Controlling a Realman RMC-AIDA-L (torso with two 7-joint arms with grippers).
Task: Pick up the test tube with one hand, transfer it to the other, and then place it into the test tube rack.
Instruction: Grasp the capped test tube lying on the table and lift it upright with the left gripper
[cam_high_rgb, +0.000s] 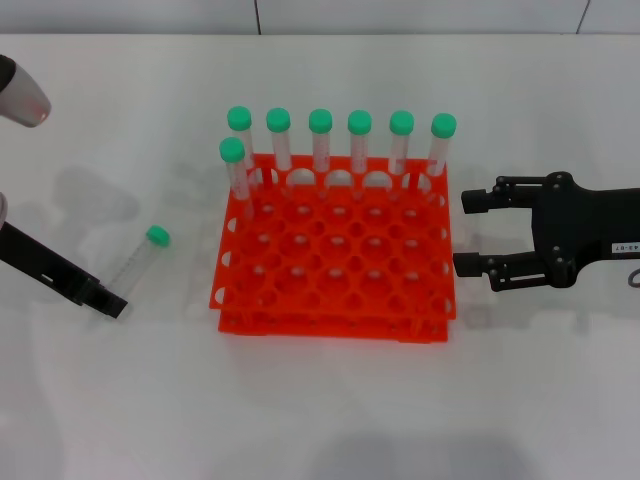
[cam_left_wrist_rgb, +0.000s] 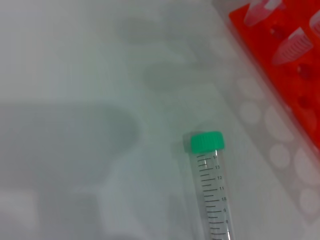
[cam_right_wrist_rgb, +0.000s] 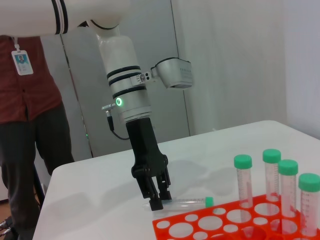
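I am counting eight green-capped tubes in all. Seven of them are standing upright in the test tube rack (cam_high_rgb: 335, 255): six in a line along its far row, and one more (cam_high_rgb: 234, 165) in the next row back toward me, at the left corner. The remaining holes of the orange grid are showing nothing in them. There is one rack, sitting in the middle of the white table (cam_high_rgb: 320, 400).

The eighth tube, the test tube (cam_high_rgb: 140, 259), is lying on its side on the table to the left of the rack, well apart from it, its cap pointing toward the far right. In the left wrist view its graduation marks are facing up and its green cap (cam_left_wrist_rgb: 207, 142) is resting on the bare surface, with the rack's edge (cam_left_wrist_rgb: 280, 65) off to one side.

My left gripper (cam_right_wrist_rgb: 156, 196) is reaching down to the table at the bottom end of that tube, its fingertips right by the tube's clear tip; its fingers are standing close together and are not closing around the tube.

My right gripper (cam_high_rgb: 473, 232) is hovering just beside the right side of the rack, fingers spread wide apart and gripping nothing, its white label (cam_high_rgb: 623, 247) showing on the black body.
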